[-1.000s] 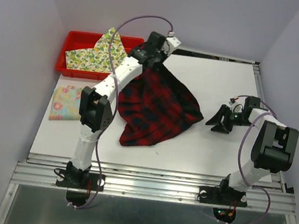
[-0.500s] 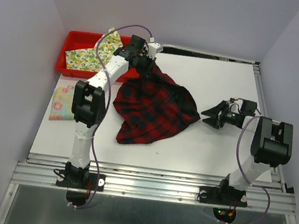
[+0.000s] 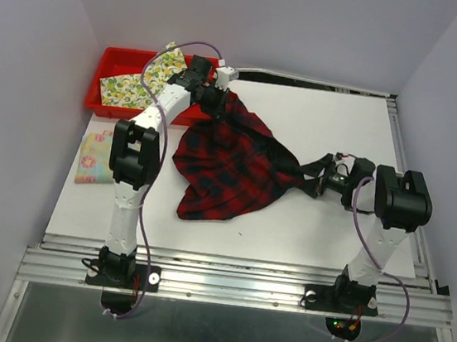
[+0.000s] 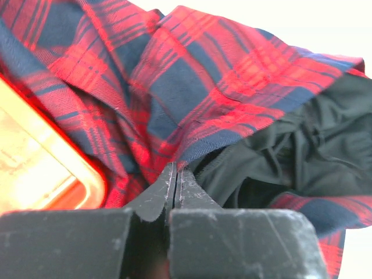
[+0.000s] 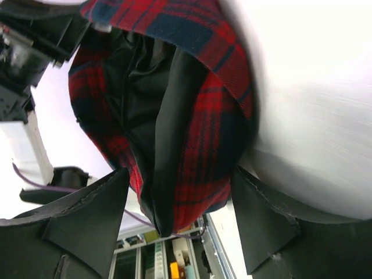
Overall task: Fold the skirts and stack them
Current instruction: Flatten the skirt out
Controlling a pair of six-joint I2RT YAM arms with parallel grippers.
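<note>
Left tool (image 4: pixel 175 174): shut tight on a far edge of the plaid skirt (image 3: pixel 233 167), holding it bunched just beside the red bin (image 3: pixel 117 61).
Right tool (image 5: pixel 179 174): jaws wide, one on each side of the skirt's right corner; the cloth is between them but not pinched.
Step in hand: probably taking a second corner, so both arms can spread the skirt flat.
How to do it well: close only when the plaid layer and the black lining are both deep between the jaws, then pull apart gently, low over the table (image 3: pixel 342 127).
Risk: catching only the lining would let the corner slip.
Other skirts: the lemon skirt (image 3: pixel 143 81) lies across the bin; the floral skirt (image 3: pixel 99 155) lies at the table's left edge, well apart.
</note>
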